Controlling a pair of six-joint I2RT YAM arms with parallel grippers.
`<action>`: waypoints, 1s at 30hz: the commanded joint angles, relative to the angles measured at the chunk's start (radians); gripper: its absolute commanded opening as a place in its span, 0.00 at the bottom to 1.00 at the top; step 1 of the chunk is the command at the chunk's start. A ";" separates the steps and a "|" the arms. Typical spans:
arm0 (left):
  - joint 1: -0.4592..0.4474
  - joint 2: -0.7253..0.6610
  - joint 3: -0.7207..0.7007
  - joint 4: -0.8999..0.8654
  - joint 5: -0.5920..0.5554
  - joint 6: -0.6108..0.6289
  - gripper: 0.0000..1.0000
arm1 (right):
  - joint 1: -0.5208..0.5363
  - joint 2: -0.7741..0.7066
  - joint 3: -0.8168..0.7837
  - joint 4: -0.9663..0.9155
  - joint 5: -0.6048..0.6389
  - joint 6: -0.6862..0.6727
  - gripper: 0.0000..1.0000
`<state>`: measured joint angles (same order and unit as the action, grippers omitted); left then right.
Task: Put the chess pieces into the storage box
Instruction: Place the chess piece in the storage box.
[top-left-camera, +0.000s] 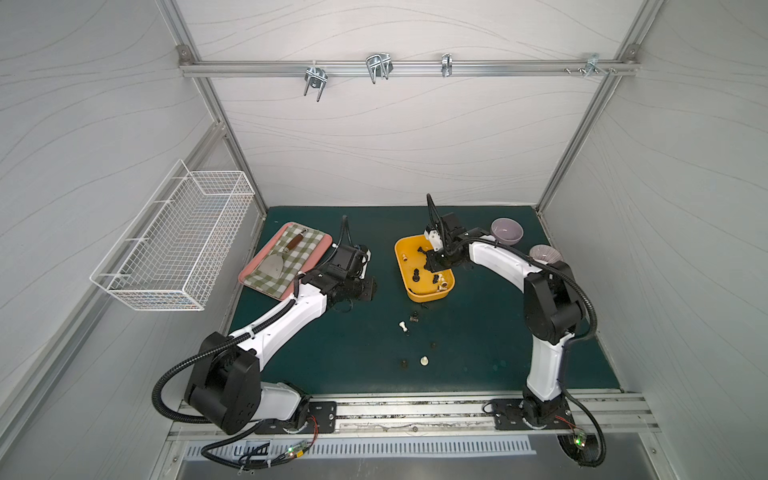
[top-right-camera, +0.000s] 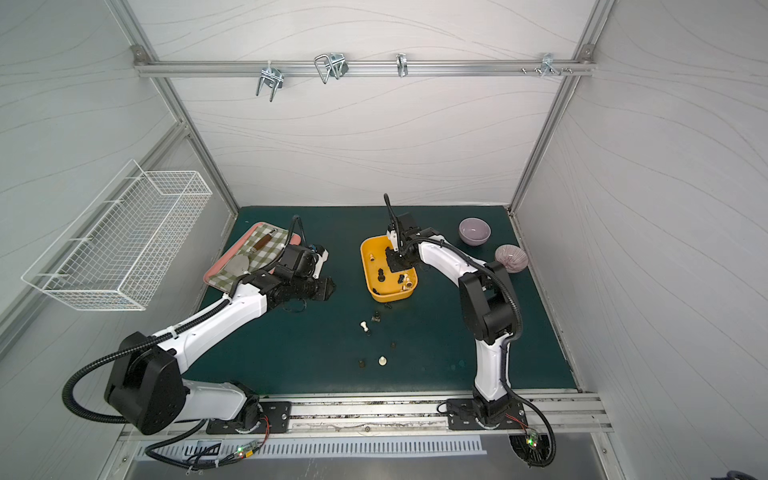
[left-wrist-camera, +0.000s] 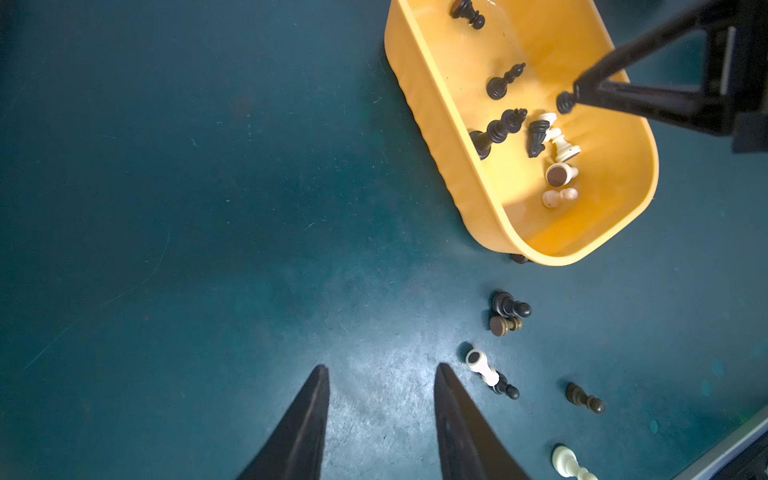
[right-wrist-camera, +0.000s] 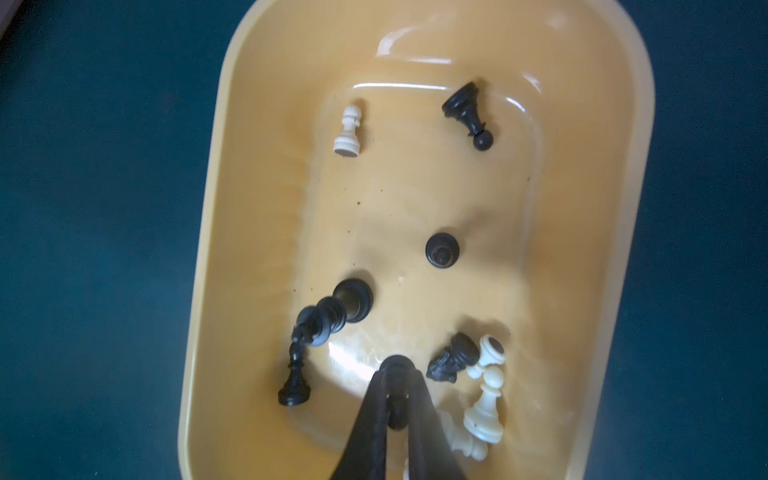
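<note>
Right end effector (right-wrist-camera: 397, 370): clamps black piece (left-wrist-camera: 564, 102) above box (right-wrist-camera: 216, 249); high release risks bounce-out;
Left end effector (left-wrist-camera: 381, 368): parted, empty

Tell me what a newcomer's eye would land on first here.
The yellow storage box mid-table, strewn with black and cream chess pieces, stands out against the dark green mat. The right gripper hangs over it, shut on a dark chess piece. Loose pieces lie on the mat in front of it.
</note>
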<state>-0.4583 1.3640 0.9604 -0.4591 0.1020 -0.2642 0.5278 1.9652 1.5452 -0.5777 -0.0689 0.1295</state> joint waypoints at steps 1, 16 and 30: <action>0.004 -0.019 0.003 0.002 0.004 -0.004 0.43 | -0.011 0.044 0.045 -0.030 0.032 -0.012 0.11; 0.004 -0.037 -0.012 -0.003 -0.001 -0.008 0.43 | -0.015 0.118 0.139 -0.045 0.031 0.001 0.14; 0.004 -0.054 -0.030 -0.005 -0.008 -0.011 0.43 | -0.016 0.092 0.146 -0.048 0.016 0.007 0.19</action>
<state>-0.4580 1.3323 0.9268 -0.4675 0.1017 -0.2661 0.5171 2.0640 1.6691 -0.5972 -0.0410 0.1341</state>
